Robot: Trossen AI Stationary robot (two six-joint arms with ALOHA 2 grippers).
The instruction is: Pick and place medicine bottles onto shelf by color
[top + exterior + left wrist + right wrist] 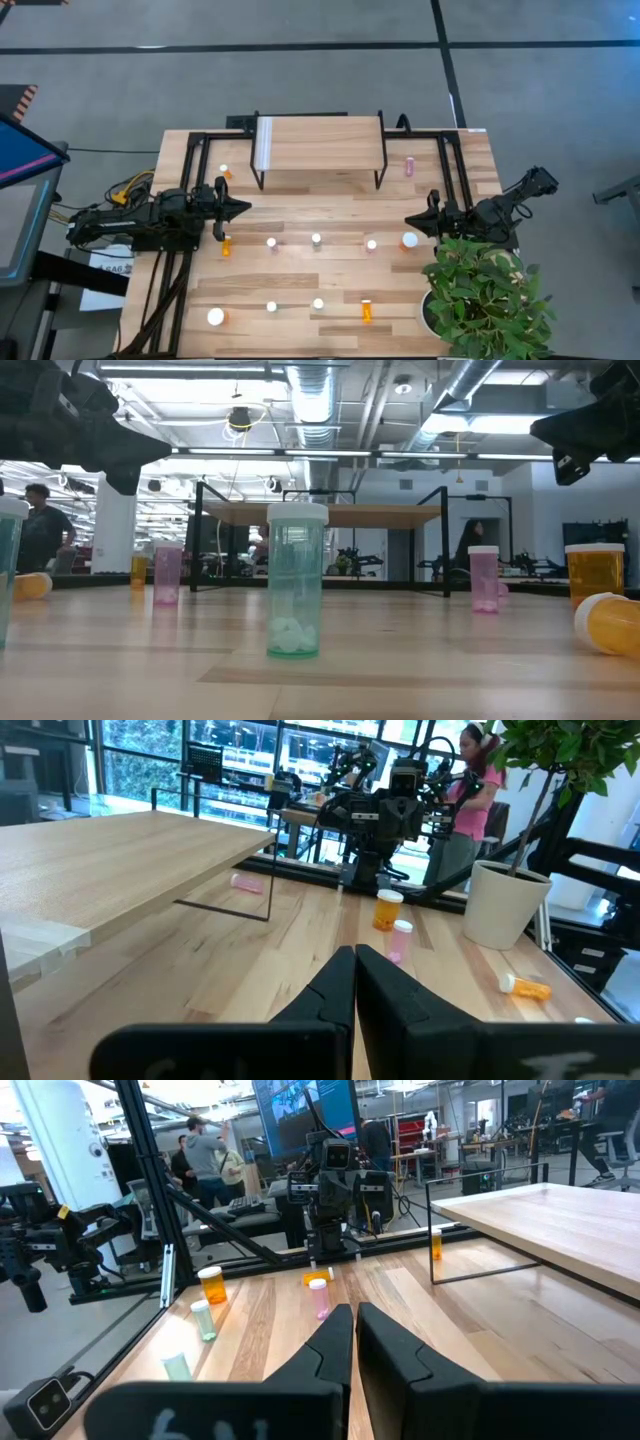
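Small pill bottles with white caps are in two loose rows on the wooden tabletop: an orange one [226,245] on its side, a pinkish one [371,244] and a wide one [409,240] in the far row. An orange bottle [366,311] lies on its side near the front, and a pink one [409,166] lies beside the shelf. The shelf [320,140], light wood on thin black legs, stands at the far middle with nothing on it. My left gripper [247,208] hovers left of the shelf's front, shut and empty. My right gripper [408,222] hovers at the right, shut and empty, just above the wide bottle.
A potted plant [485,290] fills the near right corner, close under my right arm. Black frame rails [190,180] run along both sides of the table. In the low view a pale green bottle [296,580] stands nearest. People show in the room behind.
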